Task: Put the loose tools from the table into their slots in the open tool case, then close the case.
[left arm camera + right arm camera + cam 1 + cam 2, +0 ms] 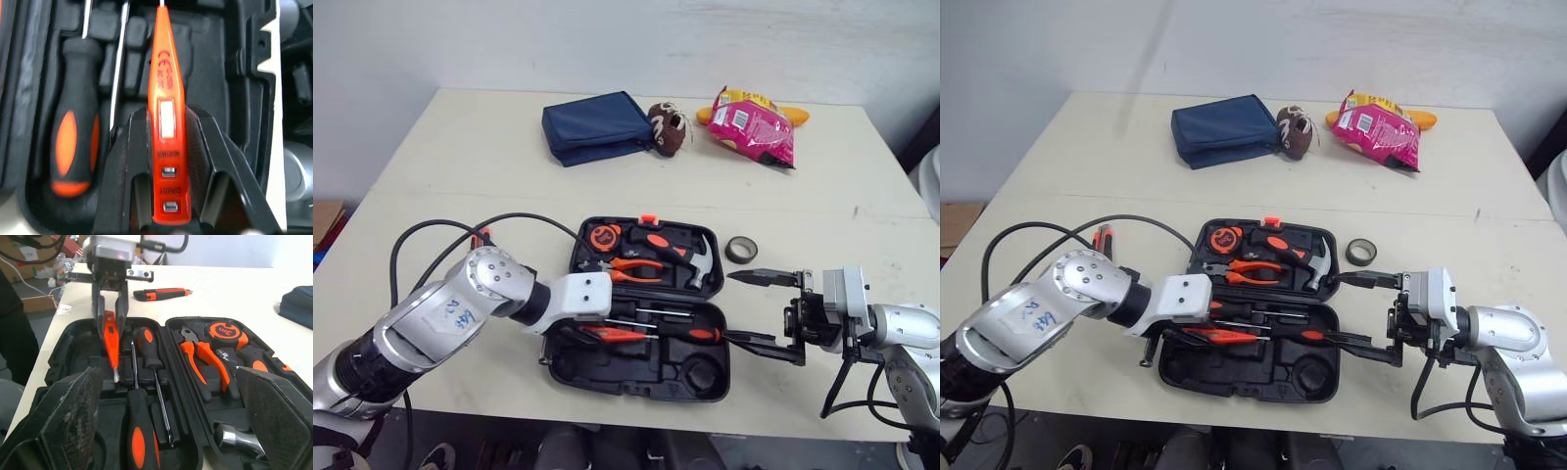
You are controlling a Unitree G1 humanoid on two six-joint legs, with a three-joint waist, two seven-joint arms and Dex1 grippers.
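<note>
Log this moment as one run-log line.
left tool: shut on tester pen over case | right tool: open, at case edge | utility knife, tape roll: on table | case: open

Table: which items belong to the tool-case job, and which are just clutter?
Job: tool case, orange tester in left end effector, utility knife, tape roll.
Clutter: blue pouch, toy football, pink snack bag.

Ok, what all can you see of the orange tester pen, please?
The tester pen is a slim orange plastic-looking body with a CE mark, a small window, two metal contacts labelled INDUCTANCE and DIRECT, and a thin metal tip. The left gripper clamps its rear; it slants tip-down over the tool case, beside a screwdriver.
</note>
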